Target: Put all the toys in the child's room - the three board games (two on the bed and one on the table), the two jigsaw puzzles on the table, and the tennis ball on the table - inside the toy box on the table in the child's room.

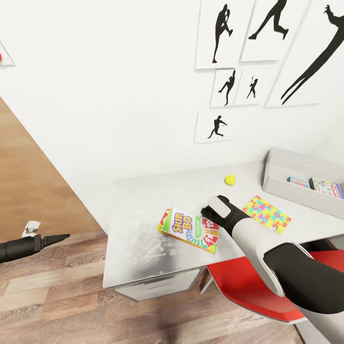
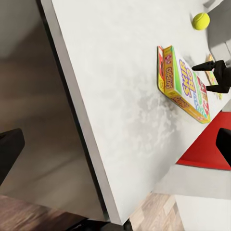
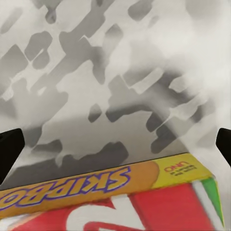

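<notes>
Presently, item by item:

Skip-Bo board game point(image 1: 190, 231): flat on the bench point(image 1: 138, 200) near its front edge, with a second red-edged box tucked under it on the wall-less left side. Cover reads "SKIP-BO"; the yellow side panel repeats it, and a small "UNO" mark shows at one corner in the right wrist view.

Right gripper point(image 2: 215, 76): poised just above the box's far right end, jaws spread, nothing between them. Judged step: taking this box. Done well, it would drop lower, straddle the narrow thickness at the edge, and close squarely, so the box does not pivot or drag its neighbour along.

Left gripper point(image 1: 57, 238): out over the wooden floor point(image 1: 57, 286), well apart from the bench, jaws spread and empty.

Tennis ball point(image 1: 230, 179): loose on the bench behind the gripper; a careless sweep could roll it.

Jigsaw puzzle point(image 1: 266, 213): flat, to the right of the arm.

Toy box point(image 1: 286, 165): far right of the bench, two printed boxes already inside; their lettering is too small to read.

Red chair point(image 1: 243, 286): pushed in under the bench front.
</notes>
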`<state>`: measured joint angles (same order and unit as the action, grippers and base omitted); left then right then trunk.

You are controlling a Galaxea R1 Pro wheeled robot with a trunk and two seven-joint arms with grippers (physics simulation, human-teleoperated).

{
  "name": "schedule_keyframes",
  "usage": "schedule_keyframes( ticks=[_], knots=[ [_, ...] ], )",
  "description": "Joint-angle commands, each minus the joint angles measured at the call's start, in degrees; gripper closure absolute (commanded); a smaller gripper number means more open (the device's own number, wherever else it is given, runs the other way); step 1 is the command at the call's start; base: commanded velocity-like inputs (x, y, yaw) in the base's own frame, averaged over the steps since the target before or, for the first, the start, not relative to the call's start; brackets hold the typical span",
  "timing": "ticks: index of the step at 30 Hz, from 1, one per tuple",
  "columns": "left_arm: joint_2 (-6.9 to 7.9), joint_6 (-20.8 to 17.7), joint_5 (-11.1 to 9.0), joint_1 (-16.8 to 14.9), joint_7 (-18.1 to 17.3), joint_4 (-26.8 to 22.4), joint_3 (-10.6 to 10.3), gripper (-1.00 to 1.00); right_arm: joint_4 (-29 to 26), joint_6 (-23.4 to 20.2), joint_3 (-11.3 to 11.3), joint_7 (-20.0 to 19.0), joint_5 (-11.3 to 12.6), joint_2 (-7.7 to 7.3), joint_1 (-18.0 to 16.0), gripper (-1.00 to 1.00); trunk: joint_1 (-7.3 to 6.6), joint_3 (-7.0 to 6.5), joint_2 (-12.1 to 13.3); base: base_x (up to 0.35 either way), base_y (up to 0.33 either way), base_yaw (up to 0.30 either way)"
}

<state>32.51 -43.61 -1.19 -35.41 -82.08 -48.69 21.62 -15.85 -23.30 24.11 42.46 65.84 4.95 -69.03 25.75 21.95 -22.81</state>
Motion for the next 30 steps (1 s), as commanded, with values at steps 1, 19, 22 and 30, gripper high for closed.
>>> schedule_keyframes(
  ticks=[1,19,22,30],
  knots=[
    [0.01,-0.6,0.0,0.0,-0.2,0.0,0.0,-1.0,-0.1,-0.4,0.4,0.3,0.2,-0.03,-0.1,-1.0,0.03,0.12,-0.1,-0.022,0.0,0.0],
    [-0.04,-0.6,0.0,0.0,-0.2,0.0,0.0,-1.0,0.0,-0.4,0.2,-0.4,1.0,-0.16,-0.1,-1.0,0.03,0.17,-0.1,-0.044,0.0,0.0],
    [-0.03,-0.6,0.0,0.0,-0.2,0.0,0.0,-1.0,-0.1,-0.4,0.2,-0.6,1.0,-0.06,0.0,-1.0,0.03,0.17,-0.1,0.0,0.0,0.0],
    [-0.07,-0.6,0.0,0.0,-0.2,0.0,-0.1,-1.0,0.0,-0.3,0.2,-0.6,1.0,-0.03,0.0,-1.0,0.03,0.17,-0.1,0.0,0.0,0.0]
  ],
)
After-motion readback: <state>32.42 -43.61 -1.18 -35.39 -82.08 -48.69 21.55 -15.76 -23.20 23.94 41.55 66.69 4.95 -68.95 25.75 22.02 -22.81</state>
